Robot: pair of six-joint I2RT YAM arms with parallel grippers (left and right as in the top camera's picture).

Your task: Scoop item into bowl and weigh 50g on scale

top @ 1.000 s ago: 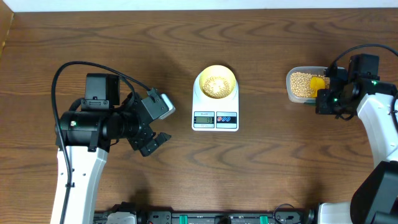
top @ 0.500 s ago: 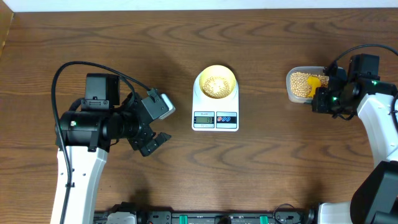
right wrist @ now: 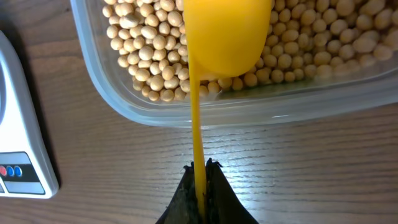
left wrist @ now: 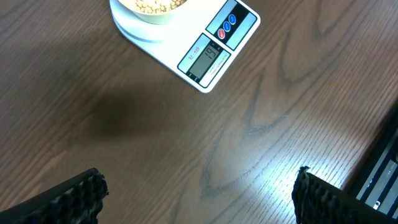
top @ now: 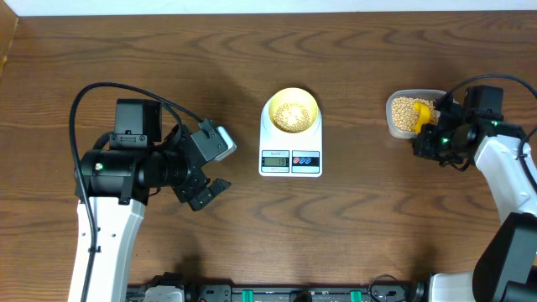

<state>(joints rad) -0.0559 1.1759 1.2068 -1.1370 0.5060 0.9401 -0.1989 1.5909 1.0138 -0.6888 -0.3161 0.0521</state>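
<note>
Tan beans (right wrist: 143,56) fill a clear plastic tub (top: 398,117) at the right of the table. My right gripper (right wrist: 199,167) is shut on the handle of a yellow scoop (right wrist: 227,31), whose head lies over the beans in the tub (right wrist: 93,81). The small pale yellow bowl (top: 292,111) stands on the white scale (top: 290,159) at the table's middle and holds some beans (left wrist: 152,5). My left gripper (top: 210,168) hangs open and empty left of the scale (left wrist: 214,53), its fingers (left wrist: 74,199) wide apart over bare wood.
The scale's display (top: 274,160) and three coloured buttons (top: 304,159) face the front edge. The scale's corner (right wrist: 18,143) shows left of the tub in the right wrist view. Black equipment (top: 277,294) lines the table's front edge.
My right gripper has shifted left and a little toward the front with the scoop, tilting it in the tub. The left arm has not moved.
</note>
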